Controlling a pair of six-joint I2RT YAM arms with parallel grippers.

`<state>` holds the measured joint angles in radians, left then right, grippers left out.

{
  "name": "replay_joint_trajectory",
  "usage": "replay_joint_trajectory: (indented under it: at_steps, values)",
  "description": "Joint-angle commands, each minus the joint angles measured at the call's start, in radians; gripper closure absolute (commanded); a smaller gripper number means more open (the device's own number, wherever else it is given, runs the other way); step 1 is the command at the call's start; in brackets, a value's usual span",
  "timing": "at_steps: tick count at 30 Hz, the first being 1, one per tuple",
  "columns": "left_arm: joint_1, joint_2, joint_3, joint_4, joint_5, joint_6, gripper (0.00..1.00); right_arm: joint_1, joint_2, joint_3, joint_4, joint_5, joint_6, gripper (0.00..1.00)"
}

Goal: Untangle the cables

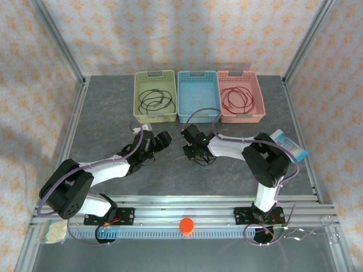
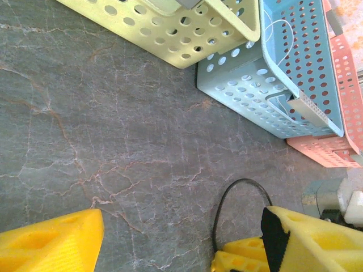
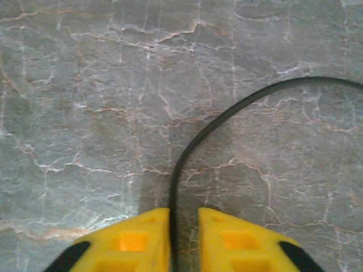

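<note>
The baskets at the far side of the table (image 1: 102, 124) are each holding one colour, which suggests freed strands are being sorted there: a black coil (image 1: 157, 100) is lying in the yellow-green basket (image 1: 136, 96), a faint whitish cable (image 2: 291, 35) is resting in the blue basket (image 2: 249, 96), and a red cable (image 1: 238, 99) is sitting in the pink basket (image 1: 261, 102). One loose black cable (image 3: 210, 124) is lying on the bare stone-patterned surface in front of them. The right gripper (image 3: 182, 212) is pinching it, with its yellow fingers drawn almost together and the strand running out between them, then bending away to the right across the table. It is probably gripping low like this so the strand can be drawn clear. The left gripper (image 2: 181, 226) is hovering just beside it with fingers spread wide and holding nothing. A loop of the black cable is arching up near its right finger (image 2: 306, 238), so it seems to be waiting to take a second hold.
</note>
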<state>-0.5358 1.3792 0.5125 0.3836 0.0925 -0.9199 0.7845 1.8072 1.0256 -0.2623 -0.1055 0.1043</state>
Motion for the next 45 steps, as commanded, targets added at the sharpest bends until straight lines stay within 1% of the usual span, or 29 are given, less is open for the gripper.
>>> replay_joint_trajectory:
  at_steps: [1, 2, 5, 9, 16, 23, 28, 33, 40, 45]
  values:
    - [0.002, 0.024, -0.006, 0.023, 0.006, -0.021, 0.25, 0.007, 0.062, -0.028, -0.032, 0.003, 0.016, 0.9]
    - [0.003, 0.034, -0.005, 0.035, 0.018, -0.025, 0.25, 0.007, 0.053, -0.033, -0.024, 0.0, 0.018, 0.94]
    - [-0.003, 0.061, -0.002, 0.069, 0.042, -0.038, 0.25, 0.006, 0.002, -0.058, 0.013, -0.015, 0.025, 1.0]
    - [-0.019, 0.108, 0.024, 0.092, 0.07, -0.048, 0.25, 0.007, -0.105, -0.118, 0.101, -0.06, 0.034, 1.0]
    - [-0.059, 0.218, 0.088, 0.128, 0.121, -0.071, 0.27, 0.007, -0.253, -0.226, 0.209, -0.093, 0.026, 1.0]
    - [-0.088, 0.308, 0.141, 0.149, 0.172, -0.094, 0.31, 0.007, -0.309, -0.27, 0.234, -0.127, 0.012, 1.0]
    - [-0.097, 0.361, 0.154, 0.213, 0.21, -0.128, 0.35, 0.006, -0.328, -0.28, 0.234, -0.168, -0.01, 1.0]
    - [-0.107, 0.41, 0.186, 0.234, 0.238, -0.141, 0.38, 0.007, -0.341, -0.288, 0.243, -0.195, -0.017, 1.0]
    - [-0.124, 0.473, 0.216, 0.28, 0.281, -0.164, 0.5, 0.007, -0.354, -0.291, 0.25, -0.199, -0.014, 1.0]
    - [-0.132, 0.494, 0.231, 0.298, 0.291, -0.174, 0.7, 0.007, -0.353, -0.291, 0.25, -0.199, -0.014, 1.0]
